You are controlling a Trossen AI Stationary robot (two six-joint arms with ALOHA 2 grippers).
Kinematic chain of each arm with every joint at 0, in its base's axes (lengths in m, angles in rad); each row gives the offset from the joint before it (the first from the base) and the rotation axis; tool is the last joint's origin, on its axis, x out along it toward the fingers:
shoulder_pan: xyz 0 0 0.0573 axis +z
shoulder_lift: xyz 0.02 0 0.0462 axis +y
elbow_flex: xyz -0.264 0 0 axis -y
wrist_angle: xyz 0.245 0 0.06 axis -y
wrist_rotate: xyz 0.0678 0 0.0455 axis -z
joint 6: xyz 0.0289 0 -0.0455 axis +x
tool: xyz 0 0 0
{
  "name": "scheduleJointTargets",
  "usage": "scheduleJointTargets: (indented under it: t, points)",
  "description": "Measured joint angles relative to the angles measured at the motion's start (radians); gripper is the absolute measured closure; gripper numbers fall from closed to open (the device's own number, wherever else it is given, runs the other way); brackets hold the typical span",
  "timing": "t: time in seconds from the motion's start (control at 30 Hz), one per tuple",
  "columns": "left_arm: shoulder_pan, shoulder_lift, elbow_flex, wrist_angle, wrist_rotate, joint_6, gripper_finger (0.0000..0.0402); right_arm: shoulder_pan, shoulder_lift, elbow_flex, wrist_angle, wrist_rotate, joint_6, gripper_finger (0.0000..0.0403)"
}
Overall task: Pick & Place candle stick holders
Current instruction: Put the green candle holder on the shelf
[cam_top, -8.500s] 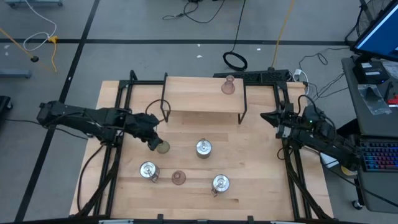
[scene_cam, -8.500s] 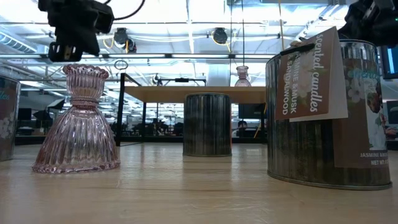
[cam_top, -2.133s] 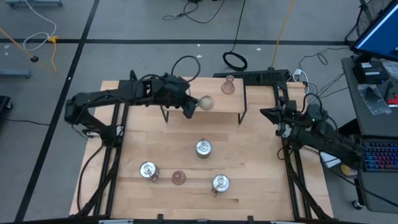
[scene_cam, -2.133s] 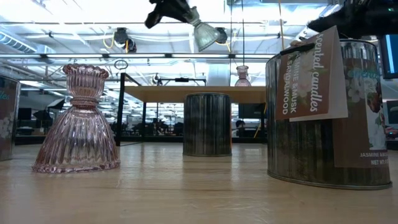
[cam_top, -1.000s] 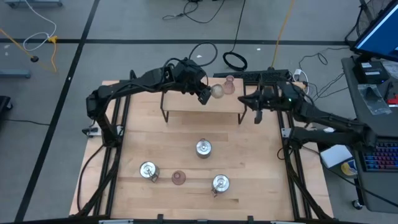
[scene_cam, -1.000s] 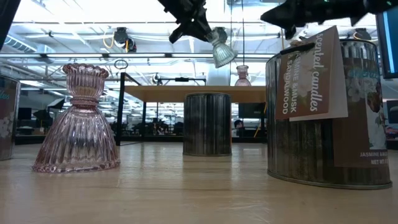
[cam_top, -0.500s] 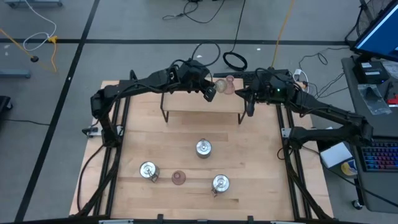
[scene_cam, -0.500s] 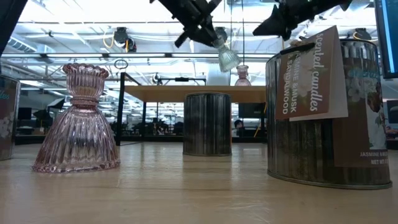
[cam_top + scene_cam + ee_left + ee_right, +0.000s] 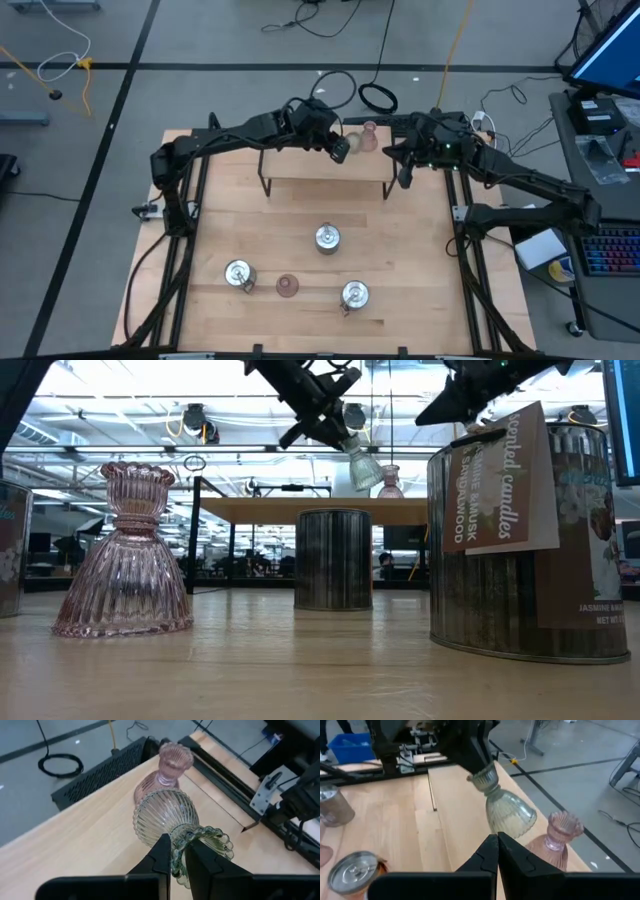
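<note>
Candle stick holders are partly placed: we see one pink holder (image 9: 369,137) on the shelf (image 9: 300,160), our left gripper (image 9: 173,861) clamping the green holder (image 9: 162,816) beside it, one left on the bench.

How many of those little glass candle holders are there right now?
3. The green glass holder is held by the left end effector over the raised shelf; one pink holder stands on that shelf; another pink holder sits on the table's near side.
</note>
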Motion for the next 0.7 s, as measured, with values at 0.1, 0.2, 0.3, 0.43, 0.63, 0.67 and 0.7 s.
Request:
scheduleJointTargets:
  t: [0.1,0.2,0.3,0.43,0.63,0.67,0.7]
  points:
    - [0.0,0.001,0.0,-0.021,0.0,-0.026,0.0369,0.0,0.0,0.0,-0.017,0.0,-0.003,0.0403]
    - [0.0,0.001,0.0,-0.045,0.0,-0.037,0.0369,0.0,0.0,0.0,-0.025,0.0,-0.003,0.0403]
    - [0.0,0.001,0.0,-0.051,0.001,-0.05,0.0369,0.0,0.001,0.0,-0.018,-0.003,-0.003,0.0403]
    - [-0.004,0.001,0.0,-0.05,0.02,-0.052,0.0369,0.001,0.017,0.0,0.002,-0.039,-0.005,0.0403]
    - [-0.005,0.001,0.0,-0.051,0.111,-0.044,0.0369,0.048,0.092,0.0,0.114,-0.11,-0.073,0.0401]
    - [-0.005,0.001,0.0,-0.051,0.122,-0.044,0.0369,0.061,0.106,0.0,0.132,-0.11,-0.093,0.0398]
    - [-0.005,0.0,0.0,-0.051,0.132,-0.044,0.0369,0.072,0.122,0.0,0.148,-0.108,-0.112,0.0393]
